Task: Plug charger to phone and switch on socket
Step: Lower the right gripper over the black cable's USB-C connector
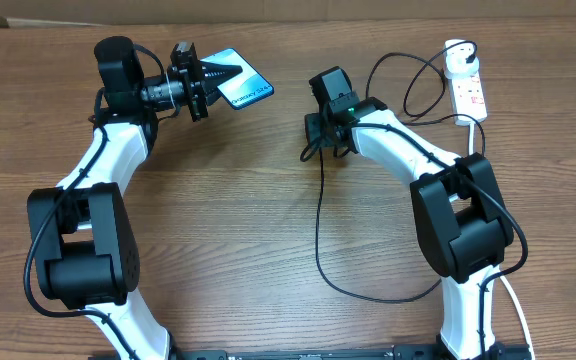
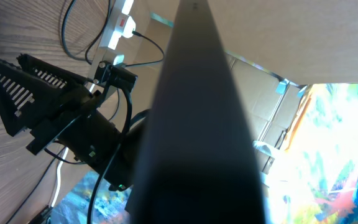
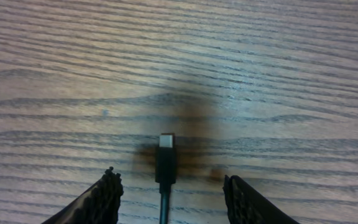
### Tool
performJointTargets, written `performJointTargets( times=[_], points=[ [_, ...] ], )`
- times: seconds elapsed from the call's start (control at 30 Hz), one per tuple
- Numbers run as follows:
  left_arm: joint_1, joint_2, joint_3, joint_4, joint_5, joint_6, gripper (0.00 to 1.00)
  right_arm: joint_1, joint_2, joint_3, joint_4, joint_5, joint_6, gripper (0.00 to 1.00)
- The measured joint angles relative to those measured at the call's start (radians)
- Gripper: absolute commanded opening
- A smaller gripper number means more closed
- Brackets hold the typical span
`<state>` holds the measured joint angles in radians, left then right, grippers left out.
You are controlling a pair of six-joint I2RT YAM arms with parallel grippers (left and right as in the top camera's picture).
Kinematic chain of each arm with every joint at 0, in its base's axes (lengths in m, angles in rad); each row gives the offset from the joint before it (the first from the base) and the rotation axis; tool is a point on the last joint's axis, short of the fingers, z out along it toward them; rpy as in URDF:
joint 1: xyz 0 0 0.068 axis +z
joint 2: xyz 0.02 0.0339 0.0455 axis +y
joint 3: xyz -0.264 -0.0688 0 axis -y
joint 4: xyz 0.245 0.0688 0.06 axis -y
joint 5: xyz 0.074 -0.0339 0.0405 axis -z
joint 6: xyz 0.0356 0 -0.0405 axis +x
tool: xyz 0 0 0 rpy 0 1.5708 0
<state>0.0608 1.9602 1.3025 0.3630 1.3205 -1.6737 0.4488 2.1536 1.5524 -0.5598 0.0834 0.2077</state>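
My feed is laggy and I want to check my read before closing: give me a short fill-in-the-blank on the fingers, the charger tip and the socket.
1. The left fingers are shut on the ___.
2. In the right wrist view, the charger's connector tip lies on the table ___ the two right fingers, touching neither.
3. The white socket lies on the ___ arm's side of the table.

Missing words: phone; between; right.

phone (image 2: 194,124) edge-on, dark, filling centre | socket (image 2: 118,28) upper left on table (image 2: 17,25) | right arm (image 2: 98,137) lower left
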Motion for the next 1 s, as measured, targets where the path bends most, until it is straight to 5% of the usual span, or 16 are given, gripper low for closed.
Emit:
performJointTargets(
  times=[1.0],
  points=[
    [0.000,0.000,0.000,0.000,0.004,0.000,0.04,0.043,0.060,0.005,0.062,0.093,-0.016,0.31]
  ],
)
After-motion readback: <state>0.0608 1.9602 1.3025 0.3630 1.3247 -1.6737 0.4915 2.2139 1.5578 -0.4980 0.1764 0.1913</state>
